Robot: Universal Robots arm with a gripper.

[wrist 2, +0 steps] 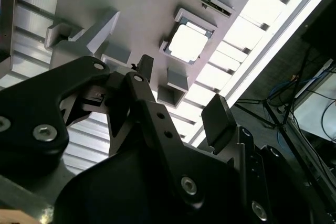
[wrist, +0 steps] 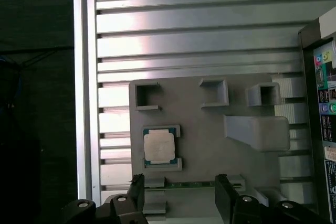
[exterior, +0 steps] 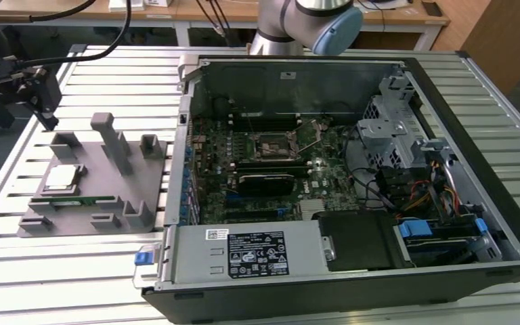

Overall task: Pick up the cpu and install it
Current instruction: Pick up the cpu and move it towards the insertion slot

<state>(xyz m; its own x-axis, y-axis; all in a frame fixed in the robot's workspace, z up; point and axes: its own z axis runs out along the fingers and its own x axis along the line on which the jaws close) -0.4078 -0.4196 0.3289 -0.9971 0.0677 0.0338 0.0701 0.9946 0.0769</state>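
Slatted aluminium desk (exterior: 70, 271), on which two fixtures are carried: a grey fixture plate (exterior: 89, 179) toward the exterior view's left, and an open computer case (exterior: 504, 196) toward its right, with the motherboard exposed.

Entry 1. The cpu (exterior: 64, 178): a small flat chip with a silvery top and a thin rim. It is seated flat in a shallow recess of the fixture plate and is not lifted. A green memory stick (exterior: 81, 200) is laid in a slot just beside it. The outline is near square, so no long axis is offered. In the first wrist view the cpu (wrist: 159, 147) is seen with its edges squared to the plate's edges.

Entry 2. The pincer (exterior: 45, 108): black and two-fingered, held above the far end of the plate and apart from everything on it. The fingers (wrist: 223, 192) are spread wide and nothing is gripped.

Entry 3. Relation: in both wrist views the cpu is found beyond the fingertips, not between them. In the first wrist view it is set off toward one finger rather than centred on the gap. In the second wrist view the cpu (wrist 2: 187, 43) is likewise seen past the pincer (wrist 2: 181, 95).

Entry 4. The socket (exterior: 272, 144) on the motherboard, well apart from the cpu, is judged vacant. The pick-up is judged not yet made.
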